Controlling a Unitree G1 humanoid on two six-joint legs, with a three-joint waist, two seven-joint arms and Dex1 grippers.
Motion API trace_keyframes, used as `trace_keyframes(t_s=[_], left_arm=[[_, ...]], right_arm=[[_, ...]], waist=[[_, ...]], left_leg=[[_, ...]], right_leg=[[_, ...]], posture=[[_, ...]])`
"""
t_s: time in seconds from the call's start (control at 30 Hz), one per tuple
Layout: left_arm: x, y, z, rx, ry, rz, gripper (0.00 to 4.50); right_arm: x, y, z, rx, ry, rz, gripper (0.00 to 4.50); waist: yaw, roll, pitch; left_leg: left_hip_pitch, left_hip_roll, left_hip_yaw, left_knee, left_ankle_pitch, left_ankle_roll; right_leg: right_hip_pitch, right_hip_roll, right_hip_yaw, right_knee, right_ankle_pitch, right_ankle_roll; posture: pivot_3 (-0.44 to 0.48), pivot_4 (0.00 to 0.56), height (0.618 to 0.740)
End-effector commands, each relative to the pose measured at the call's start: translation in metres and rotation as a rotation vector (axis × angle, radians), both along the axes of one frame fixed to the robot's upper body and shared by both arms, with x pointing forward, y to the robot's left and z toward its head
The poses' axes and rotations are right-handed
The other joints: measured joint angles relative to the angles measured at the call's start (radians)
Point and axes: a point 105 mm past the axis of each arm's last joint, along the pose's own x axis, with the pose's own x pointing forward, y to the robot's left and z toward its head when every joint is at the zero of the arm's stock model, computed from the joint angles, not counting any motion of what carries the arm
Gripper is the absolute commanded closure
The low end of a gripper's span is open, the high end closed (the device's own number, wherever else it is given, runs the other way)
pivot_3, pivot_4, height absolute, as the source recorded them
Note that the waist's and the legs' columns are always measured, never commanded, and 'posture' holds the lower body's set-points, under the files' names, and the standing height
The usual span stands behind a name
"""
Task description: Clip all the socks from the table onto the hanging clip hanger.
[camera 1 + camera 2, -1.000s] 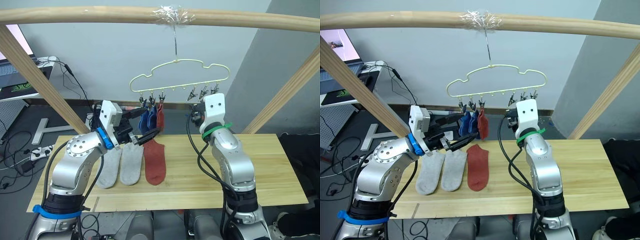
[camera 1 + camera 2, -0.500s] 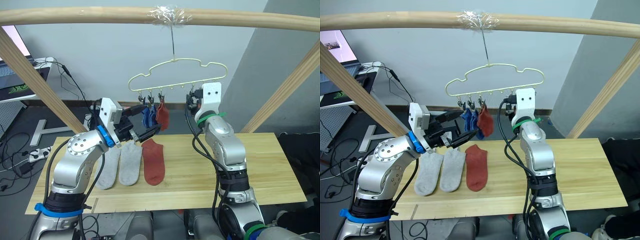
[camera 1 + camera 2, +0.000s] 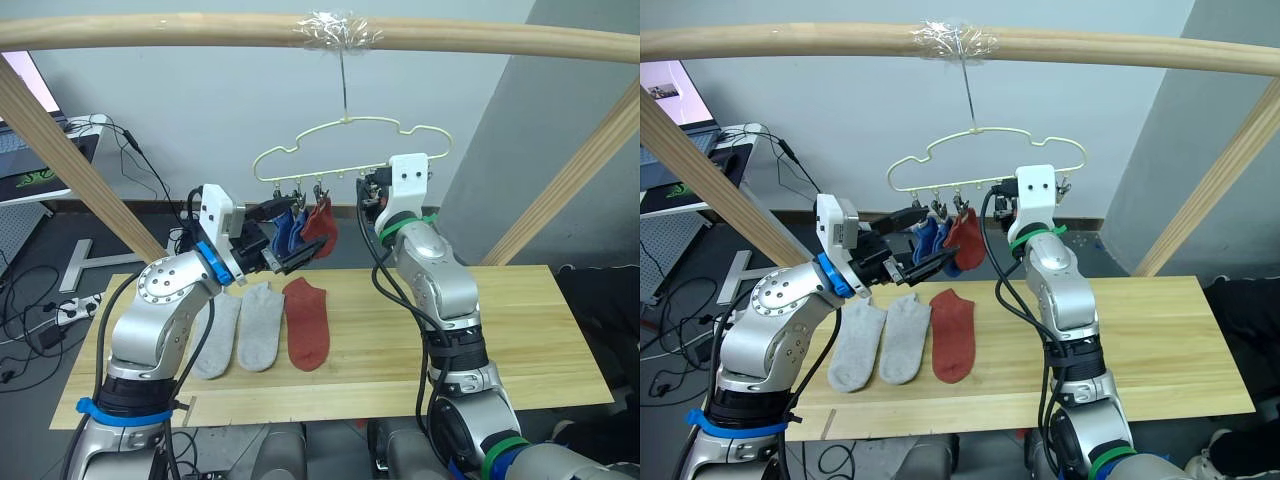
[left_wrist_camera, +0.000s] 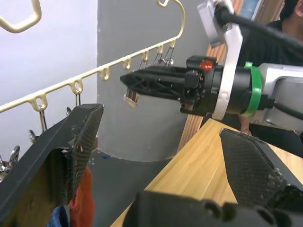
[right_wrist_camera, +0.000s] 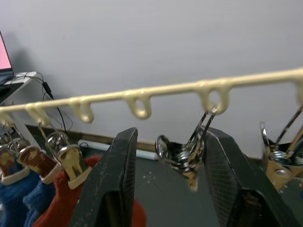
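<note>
The clip hanger (image 3: 350, 121) hangs from the top pole. Two blue socks (image 3: 288, 232) and one rust red sock (image 3: 321, 222) hang from its left clips. Two light grey socks (image 3: 240, 330) and a second red sock (image 3: 307, 322) lie flat on the table (image 3: 540, 330). My left gripper (image 3: 297, 238) is open beside the hanging socks, holding nothing. My right gripper (image 5: 170, 135) is up at the hanger rail (image 5: 142, 92), open, with an empty metal clip (image 5: 187, 153) between its fingers. The hanging red sock (image 5: 57, 208) is just beside it.
A horizontal wooden pole (image 3: 200, 30) carries the hanger, and slanted poles (image 3: 80, 150) (image 3: 580, 170) stand at both sides. Two more empty clips (image 5: 279, 151) hang further along the rail. A laptop (image 3: 25, 150) and cables sit off the table at the left.
My right gripper has moved left along the hanger rail to the empty clip beside the red sock. My left gripper has risen slightly, and the hanging red sock has swung towards the right.
</note>
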Motion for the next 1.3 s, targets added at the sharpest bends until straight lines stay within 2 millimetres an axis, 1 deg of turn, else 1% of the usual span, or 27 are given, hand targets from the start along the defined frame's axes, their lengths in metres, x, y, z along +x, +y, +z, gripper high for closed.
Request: trace_keyframes(t_s=[0.03,0.43,0.73,0.77,0.83,0.9,0.97,1.07,1.13,1.17,1.23,1.3], left_arm=[[-0.006,-0.004,0.017,-0.014,-0.076,-0.016,0.0],[-0.008,-0.007,0.023,-0.038,-0.099,-0.027,0.0],[-0.009,-0.009,0.024,-0.043,-0.099,-0.031,0.0],[-0.009,-0.009,0.024,-0.044,-0.099,-0.03,0.0],[-0.009,-0.01,0.024,-0.046,-0.099,-0.03,0.0],[-0.009,-0.011,0.024,-0.048,-0.098,-0.031,0.0],[-0.01,-0.012,0.023,-0.051,-0.095,-0.032,0.0],[-0.012,-0.013,0.02,-0.05,-0.084,-0.035,0.0],[-0.013,-0.017,0.01,-0.027,-0.048,-0.047,0.0],[-0.014,-0.019,0.001,0.016,-0.03,-0.052,0.0],[-0.013,-0.021,-0.029,0.119,0.039,-0.031,0.0],[-0.004,-0.015,-0.061,0.185,0.133,0.056,0.0]], right_arm=[[-0.001,0.004,0.018,0.018,-0.067,0.017,2.43],[0.001,0.004,0.02,0.02,-0.081,0.011,2.43],[0.004,0.001,0.019,0.019,-0.078,-0.004,2.43],[0.004,0.0,0.019,0.018,-0.076,-0.007,2.83],[0.005,-0.001,0.018,0.017,-0.075,-0.011,3.34],[0.006,-0.002,0.018,0.014,-0.078,-0.012,4.03],[0.005,-0.003,0.017,0.011,-0.08,-0.013,4.45],[0.004,-0.006,0.016,0.005,-0.081,-0.014,4.49],[0.003,-0.009,0.015,0.004,-0.077,-0.006,4.49],[0.002,-0.01,0.014,0.003,-0.07,0.004,4.49],[0.0,-0.01,0.01,-0.005,-0.037,0.052,4.49],[-0.003,-0.012,0.007,-0.021,-0.01,0.074,4.49]], waist=[[0.0,0.0,0.0],[0.0,0.001,0.001],[0.0,0.001,0.001],[0.0,0.001,0.001],[0.0,0.001,0.001],[0.0,0.002,0.001],[0.0,0.002,0.001],[0.0,0.002,0.002],[0.0,0.002,0.002],[0.0,0.002,0.002],[-0.001,0.003,0.002],[-0.001,0.004,0.003]], left_leg=[[0.0,0.0,0.0,0.0,0.0,0.0],[0.0,0.0,0.0,0.0,0.0,0.0],[0.0,0.0,0.0,0.0,0.0,0.0],[0.0,0.0,0.0,0.0,0.0,0.0],[0.0,0.0,0.0,0.0,0.0,0.0],[0.0,0.0,0.0,0.0,0.0,0.0],[0.0,0.0,0.0,0.0,0.0,0.0],[0.0,0.0,0.0,0.0,0.0,0.0],[0.0,0.0,0.0,0.0,0.0,0.0],[0.0,0.0,0.0,0.0,0.0,0.0],[0.0,0.0,0.0,0.0,0.0,0.0],[0.0,0.0,0.001,0.0,0.0,0.0]], right_leg=[[0.0,0.0,0.0,0.0,0.0,0.0],[0.0,0.0,0.0,0.0,0.0,0.0],[0.0,0.0,0.0,0.0,0.0,0.0],[0.0,0.0,0.0,0.0,0.0,0.0],[0.0,0.0,0.0,0.0,0.0,0.001],[0.0,0.0,0.0,0.0,0.0,0.001],[0.0,0.0,0.0,0.0,0.0,0.001],[0.0,0.0,0.0,0.0,0.0,0.001],[0.0,0.0,0.0,0.0,0.0,0.001],[0.0,0.0,0.0,0.0,0.0,0.001],[0.0,0.0,0.0,0.0,-0.001,0.001],[0.0,0.0,0.001,0.0,-0.002,0.003]], posture=[[0.22,0.2,0.74],[0.22,0.205,0.74],[0.218,0.208,0.74],[0.218,0.208,0.74],[0.218,0.208,0.74],[0.218,0.208,0.74],[0.218,0.211,0.74],[0.218,0.211,0.74],[0.218,0.211,0.74],[0.206,0.213,0.74],[0.206,0.213,0.74],[0.182,0.212,0.74]])
